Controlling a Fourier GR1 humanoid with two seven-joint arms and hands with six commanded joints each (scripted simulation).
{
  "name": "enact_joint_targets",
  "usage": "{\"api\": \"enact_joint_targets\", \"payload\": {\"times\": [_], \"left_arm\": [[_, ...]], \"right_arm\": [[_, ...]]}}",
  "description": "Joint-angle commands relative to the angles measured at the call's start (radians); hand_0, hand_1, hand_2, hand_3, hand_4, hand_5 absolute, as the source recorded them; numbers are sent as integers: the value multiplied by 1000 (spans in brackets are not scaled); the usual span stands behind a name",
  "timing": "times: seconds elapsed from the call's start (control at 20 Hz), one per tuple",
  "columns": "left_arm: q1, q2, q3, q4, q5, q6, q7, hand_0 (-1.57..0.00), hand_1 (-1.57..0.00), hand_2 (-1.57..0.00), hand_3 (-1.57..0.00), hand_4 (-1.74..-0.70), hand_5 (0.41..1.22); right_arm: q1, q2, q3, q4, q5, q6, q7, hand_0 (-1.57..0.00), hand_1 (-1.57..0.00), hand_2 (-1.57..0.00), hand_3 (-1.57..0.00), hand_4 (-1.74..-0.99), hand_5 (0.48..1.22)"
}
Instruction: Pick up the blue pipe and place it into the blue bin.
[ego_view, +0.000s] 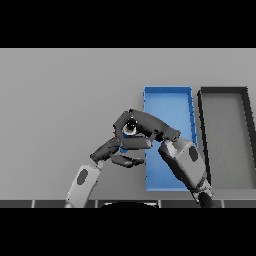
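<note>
Head view: the right arm comes in from the lower right edge and slants up and to the left across the blue bin (168, 100), its white and grey forearm lying over the bin's right half. The right hand (145, 127) sits at the bin's left rim, its fingers curled into a ring around the blue pipe (130, 128), so the pipe is held in that hand. Only the pipe's round end shows, a pale ring with a dark centre facing the camera, and a sliver of blue just beneath the hand; the rest is hidden by the fingers. The pipe is just left of the bin, over the grey desk (60, 100); whether it touches desk or bin cannot be told.

The left arm rises from the lower edge, left of centre, and leans up to the right. The left hand (112, 150) lies just below the right hand, its fingers fairly straight and relaxed, reaching right towards the bin's left wall, holding nothing.

A dark grey bin (225, 92) stands just to the right of the blue one.
</note>
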Motion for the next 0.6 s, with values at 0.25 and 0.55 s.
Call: {"api": "enact_joint_targets", "payload": {"times": [0.25,0.55], "left_arm": [[-7,-3,5,-7,3,-1,55,-1,-1,-1,-1,-902,432],[-6,6,10,-6,-1,1,31,0,0,0,1,-886,412]], "right_arm": [[-267,-109,-186,109,-58,-112,-42,-1571,-1571,-1571,-1571,-1741,1221],[-322,-232,-357,315,32,-84,-24,-1571,-1571,-1571,-1571,-1741,1221]]}}
